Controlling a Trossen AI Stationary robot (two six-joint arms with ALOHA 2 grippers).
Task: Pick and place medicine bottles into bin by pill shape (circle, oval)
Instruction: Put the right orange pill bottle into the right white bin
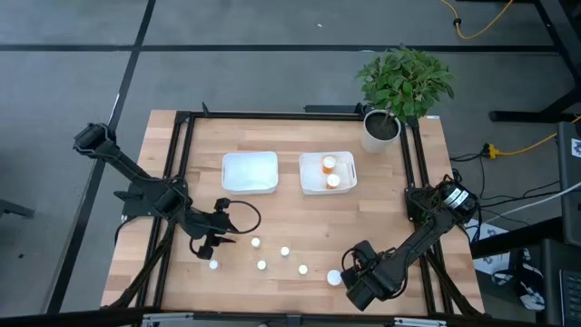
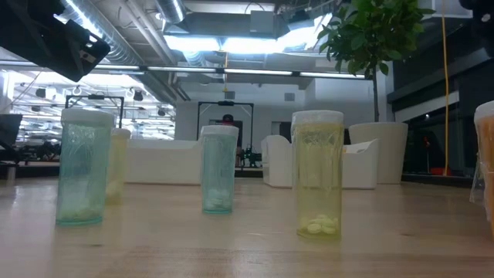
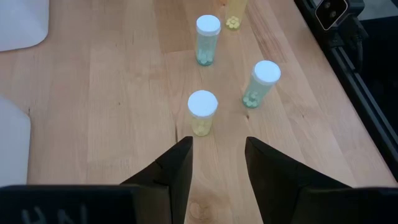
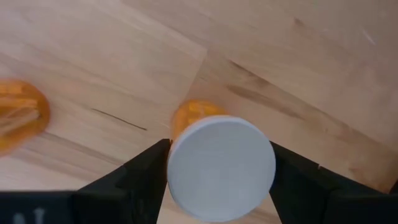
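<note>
A white bottle cap [image 4: 221, 168] fills the right wrist view, sitting between the 2 dark fingers [image 4: 140, 177] of the right hand [image 1: 349, 275], which are still partly open around it; the orange body of this bottle shows just behind the cap, so the right hand is around but not yet gripping an orange medicine bottle [image 1: 334, 278] at the near right part of the tabletop [image 1: 300, 218]. The right arm reaches in low from the right edge, bent at the elbow, its hand pointing toward the middle. A second orange shape [image 4: 22, 115] lies just beside it at the edge of that wrist view, blurred. The left arm stretches from the left rail across the near left part, and the left hand [image 1: 207, 245] hovers with its fingers [image 3: 177, 168] partly apart and nothing between them, aimed at a yellow-tinted bottle [image 3: 203, 112] standing just ahead. Beyond it stand 2 blue-green bottles [image 3: 208, 40], all upright with white caps, spread in a loose row along the near side with clear wood between them. Farther back sit 2 white bins: the left bin [image 1: 250, 172] shows nothing inside, the right bin [image 1: 328, 173] holds 2 orange bottles [image 1: 329, 164]. A potted plant [image 1: 399, 86] stands at the far right corner, well apart from both arms.
</note>
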